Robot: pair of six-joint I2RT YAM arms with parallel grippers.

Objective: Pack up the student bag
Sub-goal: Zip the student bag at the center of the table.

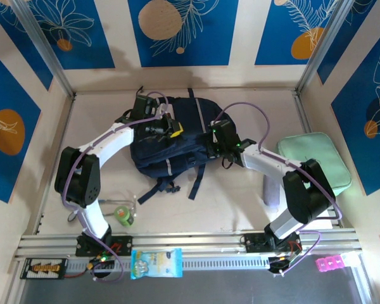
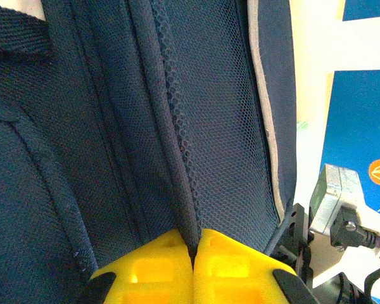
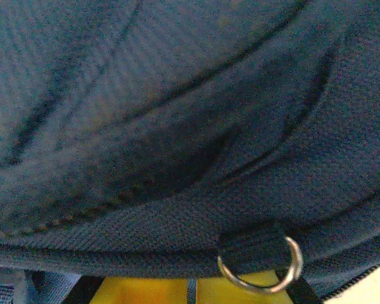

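Observation:
The student bag (image 1: 171,149), a navy-blue backpack with dark straps, lies in the middle of the table. My left gripper (image 1: 171,130) is over its upper part. In the left wrist view its yellow fingers (image 2: 158,266) are shut on a raised fold of the bag's mesh fabric (image 2: 180,158). My right gripper (image 1: 216,149) presses against the bag's right side. In the right wrist view the bag's edge (image 3: 177,221) covers the fingertips, and a metal ring (image 3: 261,266) hangs beside them. The yellow pads (image 3: 145,292) stand together with a thin blue strip of the bag pinched between them.
A mint-green flat zip case (image 1: 313,158) lies right of the bag, partly under the right arm. A small green item (image 1: 123,214) sits near the left arm's base. A snack packet (image 1: 156,263) and a pink item (image 1: 329,263) rest on the front rail.

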